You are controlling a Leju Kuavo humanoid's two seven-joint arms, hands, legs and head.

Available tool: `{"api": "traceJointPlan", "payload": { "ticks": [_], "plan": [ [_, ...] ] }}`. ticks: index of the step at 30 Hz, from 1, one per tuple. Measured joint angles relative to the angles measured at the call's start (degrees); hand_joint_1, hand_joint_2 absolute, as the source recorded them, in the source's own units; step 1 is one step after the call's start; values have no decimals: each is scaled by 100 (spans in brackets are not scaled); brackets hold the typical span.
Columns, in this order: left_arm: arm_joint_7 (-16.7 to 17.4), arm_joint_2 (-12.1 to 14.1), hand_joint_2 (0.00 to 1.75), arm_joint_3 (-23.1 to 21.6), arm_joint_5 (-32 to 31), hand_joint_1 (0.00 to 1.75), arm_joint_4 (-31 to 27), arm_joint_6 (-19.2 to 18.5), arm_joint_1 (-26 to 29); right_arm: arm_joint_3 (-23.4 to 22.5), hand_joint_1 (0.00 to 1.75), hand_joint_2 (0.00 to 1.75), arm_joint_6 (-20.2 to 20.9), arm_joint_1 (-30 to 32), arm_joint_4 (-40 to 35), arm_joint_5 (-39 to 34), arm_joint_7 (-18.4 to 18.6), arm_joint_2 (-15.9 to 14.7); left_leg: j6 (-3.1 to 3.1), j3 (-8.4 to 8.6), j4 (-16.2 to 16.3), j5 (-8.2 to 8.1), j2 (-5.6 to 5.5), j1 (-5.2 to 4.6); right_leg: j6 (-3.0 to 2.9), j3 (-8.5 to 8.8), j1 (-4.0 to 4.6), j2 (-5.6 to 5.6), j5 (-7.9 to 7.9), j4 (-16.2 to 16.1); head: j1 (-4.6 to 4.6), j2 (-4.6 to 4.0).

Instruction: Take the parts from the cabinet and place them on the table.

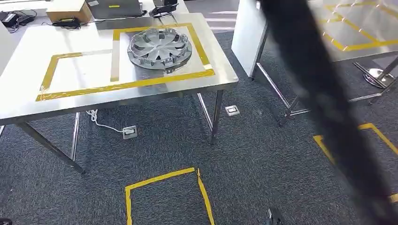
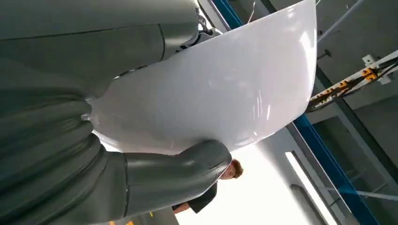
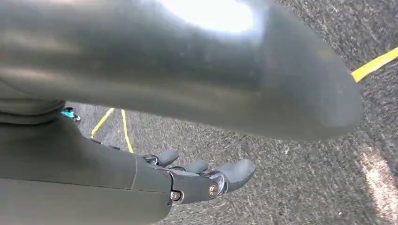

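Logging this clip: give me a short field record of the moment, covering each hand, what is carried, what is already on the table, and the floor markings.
left hand: left hand grips a glossy white panel, thumb pressed against its face
right hand: right hand holds nothing, fingers apart, above grey carpet
table: steel table with yellow tape outlines
placed part: silver wheel cover lies inside the right-hand tape outline
floor: yellow tape square on the carpet in front of the table
bystander: a person beyond the panel

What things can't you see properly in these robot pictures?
- White part in the left hand, left wrist view: the hand's grey cover hides one side, so its full shape is unclear.
- Person, same view: mostly hidden behind the thumb.
- Head view: a blurred dark band covers the floor and second table.
- Right hand, right wrist view: the thumb hides part of it.
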Motion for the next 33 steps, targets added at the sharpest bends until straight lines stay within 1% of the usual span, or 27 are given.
{"api": "traceJointPlan", "payload": {
  "ticks": [1, 2, 3, 4, 5, 8, 10, 11, 12, 13, 14, 15, 16, 17, 19, 20, 21, 22, 24, 25, 26, 27, 29, 30, 31, 32, 33],
  "plan": [
    [-2, -13, 175, 0, -4, 175, 0, 0, -1, 0, 0, 0, 0, 4, 2, 0, 0, 0, -10, 6, 1, -6, 8, -1, -15, 69, 1, -1, 144, -159, 2, 0],
    [-2, -20, 175, 0, -7, 175, -2, 0, -2, 0, 0, 0, 0, 3, 2, 0, 0, 0, -26, 19, 2, -17, 15, -1, -36, 278, 1, -9, 376, -563, 2, 0],
    [-2, -24, 175, 0, -9, 175, -4, 0, -4, 0, 0, 0, 0, -1, 0, 0, 0, 0, -46, 38, 6, -30, 21, 0, -63, 575, 2, -31, 629, -1121, 4, 0],
    [-4, -35, 175, 0, -11, 175, -9, 2, -9, 0, 0, 0, 0, -6, 0, 0, 0, -4, -75, 58, 10, -49, 27, 0, -96, 853, 9, -71, 790, -1638, 2, 0],
    [-9, -37, 175, 0, -11, 175, -11, 2, -12, 2, 0, 0, 0, -21, 0, 0, 0, -4, -114, 52, 17, -69, 32, -41, -92, 900, 62, -96, 666, -1748, -2, 0],
    [-15, -44, 175, -7, -13, 175, -24, 9, -21, 0, 0, 0, 0, -15, 0, 0, 0, -4, -222, 85, -33, -76, 38, -16, -154, 890, 89, -61, 665, -1762, 0, 0],
    [-15, -41, 175, -4, -22, 175, -50, 24, -28, 0, 0, 0, 0, -13, 0, 0, 0, -2, -300, 86, 15, -123, 25, 8, -230, 967, 27, -52, 695, -1845, 2, 0],
    [-28, -41, 175, -4, -26, 175, -52, 44, -41, 0, 0, 0, 0, -20, 0, 2, -2, -2, -324, -5, 231, -240, 3, 4, -269, 999, 26, -50, 675, -1847, -33, 0],
    [-33, -41, 175, -2, -33, 175, -52, 57, -44, 0, 0, 0, 0, -24, 0, 2, -2, -4, -349, -203, 616, -424, -14, 11, -298, 1020, 26, -51, 655, -1847, -35, 0],
    [-31, -44, 175, -2, -33, 175, -48, 61, -30, 0, 0, 0, 0, -24, 0, 2, -2, -4, -372, -481, 1124, -623, -19, 22, -323, 1043, 31, -49, 628, -1847, -33, 0],
    [-26, -44, 175, -2, -31, 175, -42, 66, -19, 0, 0, 0, 0, -22, 0, 2, -2, -4, -390, -739, 1545, -754, -19, 27, -334, 1055, 37, -48, 609, -1845, -33, 0],
    [-26, -44, 175, -2, -31, 175, -35, 68, -14, 0, 0, 0, -2, -19, 0, 2, -2, -4, -402, -891, 1743, -744, -19, 30, -330, 1074, 37, -40, 591, -1844, -33, 0],
    [-28, -44, 175, -2, -31, 175, -33, 68, -15, 0, 0, 0, -2, -17, 0, 2, -2, -4, -407, -896, 1657, -579, -19, 34, -320, 1105, 36, -29, 567, -1843, -33, 0],
    [-33, -44, 175, -2, -31, 175, -33, 68, -19, 0, 0, 0, -2, -18, 0, 2, -2, -4, -403, -784, 1344, -322, -19, 43, -306, 1140, 32, -13, 541, -1839, -35, 0],
    [-37, -44, 175, -2, -31, 175, -35, 72, -22, 0, 0, 0, -2, -20, 0, 2, -4, 0, -380, -324, 299, 279, -19, 53, -259, 1240, 26, 11, 470, -1828, -35, 0],
    [-48, -44, 175, -2, -31, 175, -31, 72, -23, 0, 0, 0, -2, -21, 0, 2, -4, 2, -349, -216, 111, 188, -37, 36, -218, 1246, 49, 16, 437, -1821, -35, 0],
    [-61, -44, 175, 0, -31, 175, -44, 79, -25, 0, 0, 0, -2, -30, 0, 2, -7, 0, -292, -180, 18, 165, -46, 18, -177, 1219, 60, 34, 419, -1796, -63, 0],
    [-79, -44, 175, 0, -31, 175, -46, 88, -12, 0, 0, 0, -4, -28, 0, 2, -7, 0, -262, -201, 31, 163, -44, 16, -153, 1215, 56, 32, 428, -1814, -26, 0],
    [-92, -41, 175, 4, -26, 175, -50, 107, -14, 0, 0, 0, -7, -23, 0, 2, -7, 0, -180, -202, 34, 138, -54, -2, -84, 1234, 47, 30, 408, -1842, -33, 0],
    [-105, -44, 175, 4, -26, 175, -68, 107, -13, 0, 0, 0, -7, -24, 0, 2, -7, 2, -126, -138, -25, 148, -48, 40, -44, 1249, 32, 28, 357, -1820, -24, 0],
    [-118, -44, 175, 4, -24, 175, -79, 109, -17, 0, 0, 0, -4, -25, 2, 2, -9, 9, -95, -90, -42, 125, -38, 35, -25, 1201, 36, 2, 293, -1656, -26, 0],
    [-137, -44, 175, 4, 2, 175, -81, 111, -20, 0, 0, 0, -7, -32, 0, 2, -11, 9, -66, -72, -43, 107, -27, 35, -12, 996, 38, -17, 126, -1270, -15, 0],
    [-138, -44, 175, 7, 9, 175, -74, 111, 5, 0, 0, 0, -7, -19, 0, 2, -15, -2, -25, -53, -41, 69, -19, 24, 11, 460, 38, -17, -164, -385, -13, 0],
    [-142, -41, 175, 7, 11, 175, -70, 112, 10, 0, 0, 0, -7, -1, 0, 2, -11, -2, -24, -39, -39, 45, -22, 20, 16, 231, 37, -17, -193, -78, -15, 0],
    [-142, -42, 175, 7, 15, 175, -66, 112, 11, 0, 0, 0, -7, 13, 2, 2, -13, -2, -27, -12, -37, 19, -32, 20, 15, 140, 37, -18, -69, -54, -13, 0],
    [-146, -41, 175, 7, 18, 175, -63, 114, 12, 0, 0, 0, -7, 17, 2, 2, -20, -2, -39, 30, -35, -15, -40, 20, 4, 198, 36, -21, 178, -311, -13, 0],
    [-151, -41, 175, 7, 24, 175, -63, 120, 14, 0, 0, 0, -7, 14, 0, 4, -28, -2, -56, 88, -32, -53, -44, 20, -16, 377, 37, -28, 487, -776, -13, 0]
  ]
}}
